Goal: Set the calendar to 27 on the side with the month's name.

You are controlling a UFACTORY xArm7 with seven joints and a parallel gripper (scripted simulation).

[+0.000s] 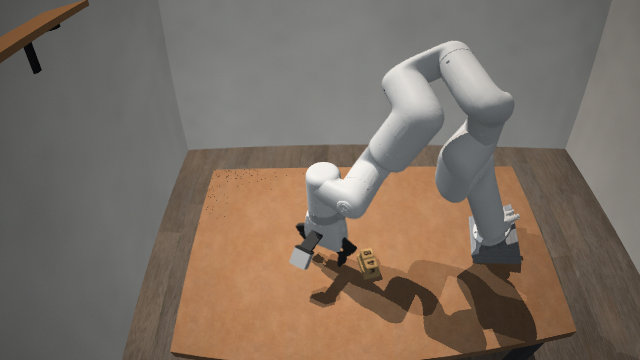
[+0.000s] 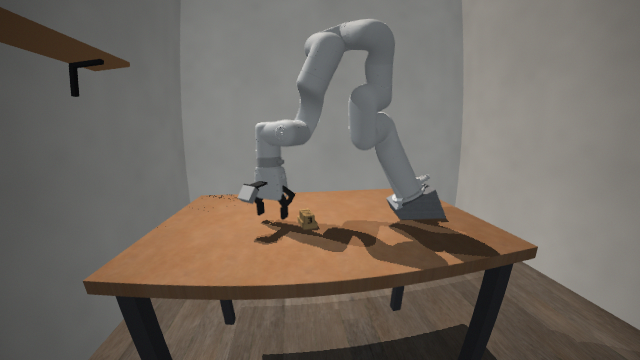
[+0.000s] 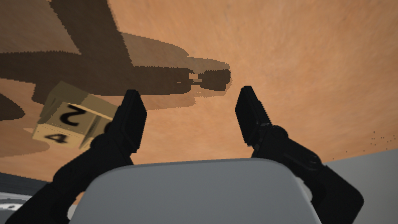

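A small tan calendar piece (image 1: 369, 263) sits on the wooden table, with dark digits on its faces. It also shows in the exterior view (image 2: 307, 219). In the wrist view I see a tan cube (image 3: 70, 122) showing a 2 and a 4, partly behind my left finger. I cannot make out the tray or a second cube apart from it. My gripper (image 1: 325, 249) hovers just above the table beside the piece, apart from it. Its fingers are wide open with only bare table between them (image 3: 190, 97). The exterior view (image 2: 271, 211) shows the same.
The arm's base (image 1: 495, 245) stands at the table's right side. Dark specks (image 1: 225, 187) lie at the far left corner. A wall shelf (image 1: 35, 30) hangs high on the left. The arm's shadow falls across the table in front of the calendar piece.
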